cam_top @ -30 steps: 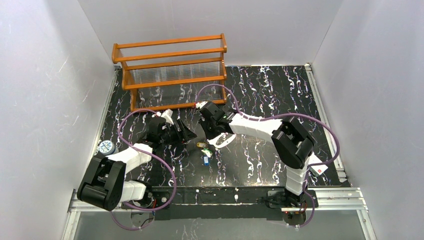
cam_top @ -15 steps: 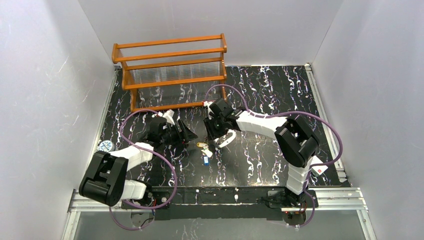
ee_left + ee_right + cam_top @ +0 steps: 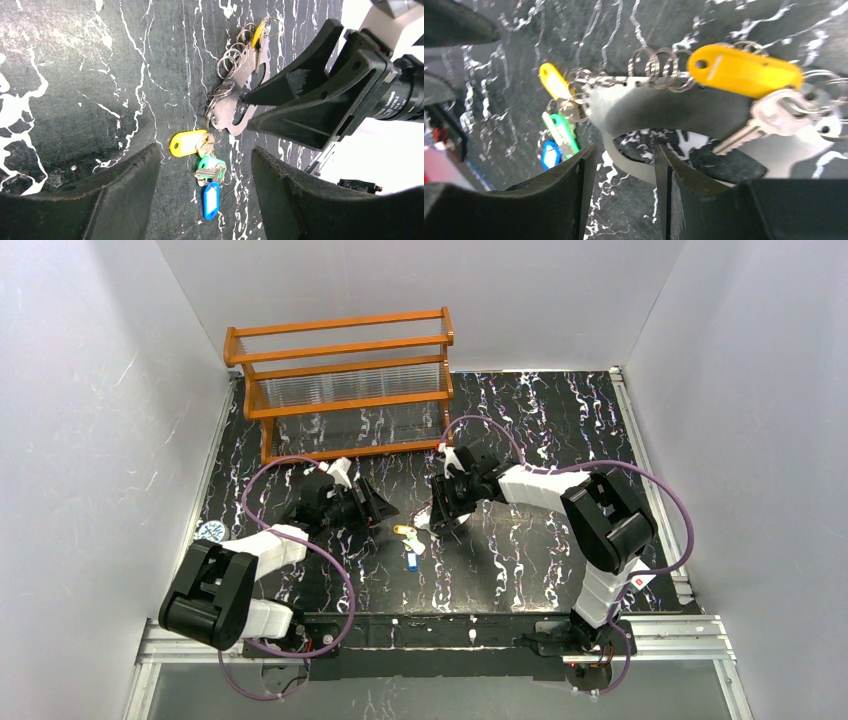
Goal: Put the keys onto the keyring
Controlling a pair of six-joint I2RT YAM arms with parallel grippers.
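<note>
**Keyring** (image 3: 234,102): a flat silver plate with a row of small split rings (image 3: 231,55) along one edge. It lies flat on the black marbled table (image 3: 75,75).

**Right gripper** (image 3: 624,148): you see its jaws parted, with one finger on either side of the keyring's hooked edge. You cannot tell whether a pad touches the metal.

**Left gripper** (image 3: 205,149): its jaws are wide apart and hold nothing. It hangs near the keyring, on the side opposite the right gripper.

**Keys**: three cluster at one end of the keyring.
- The yellow key (image 3: 186,142) lies just beside the keyring's last rings.
- The green key (image 3: 211,164) touches the yellow one on the side away from the keyring.
- The blue key (image 3: 211,199) lies farthest out, just past the green.

A second, larger yellow tag (image 3: 744,70) sits among the rings at the keyring's opposite end, with a silver key (image 3: 759,122) resting across the plate beside it. You cannot tell from either wrist view whether any key is threaded onto a ring.
</note>
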